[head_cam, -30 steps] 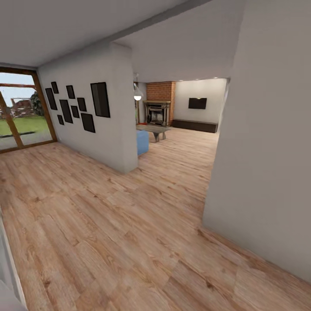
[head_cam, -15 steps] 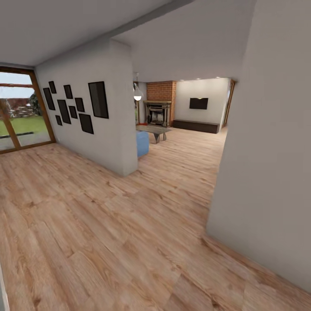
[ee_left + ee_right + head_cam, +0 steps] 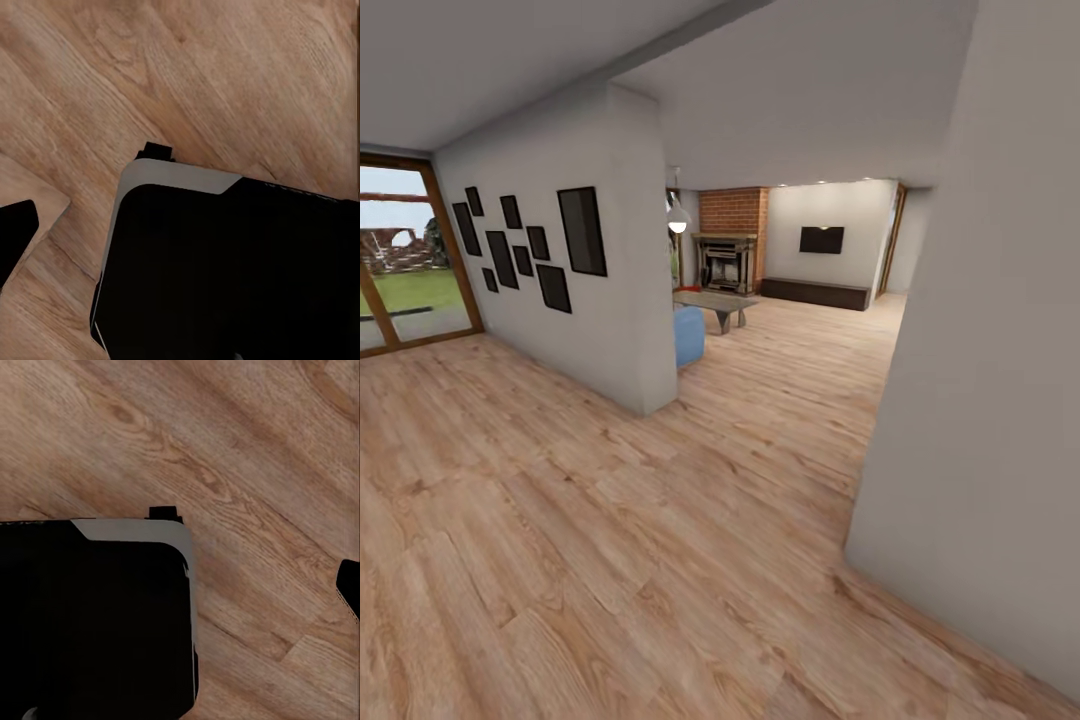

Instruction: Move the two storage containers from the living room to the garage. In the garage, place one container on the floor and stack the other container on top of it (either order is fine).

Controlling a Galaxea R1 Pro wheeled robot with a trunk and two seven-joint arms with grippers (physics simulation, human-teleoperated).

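Wood plank floor [image 3: 660,520] leads toward brick fireplace [image 3: 731,240]; no writing legible.

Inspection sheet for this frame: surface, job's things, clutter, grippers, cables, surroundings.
Surface: light wood plank floor, bare ahead of the robot.
Job's things: living room ahead, with red brick fireplace, black wall TV and long low dark cabinet; small red-orange thing by the low grey table.
Clutter: blue box-shaped seat and low grey table beyond the wall end.
Grippers: state cannot be told; wrist views show the dark robot base over planks.
Cables: nothing seen.
Surroundings: black frames on white wall, glass door to garden.
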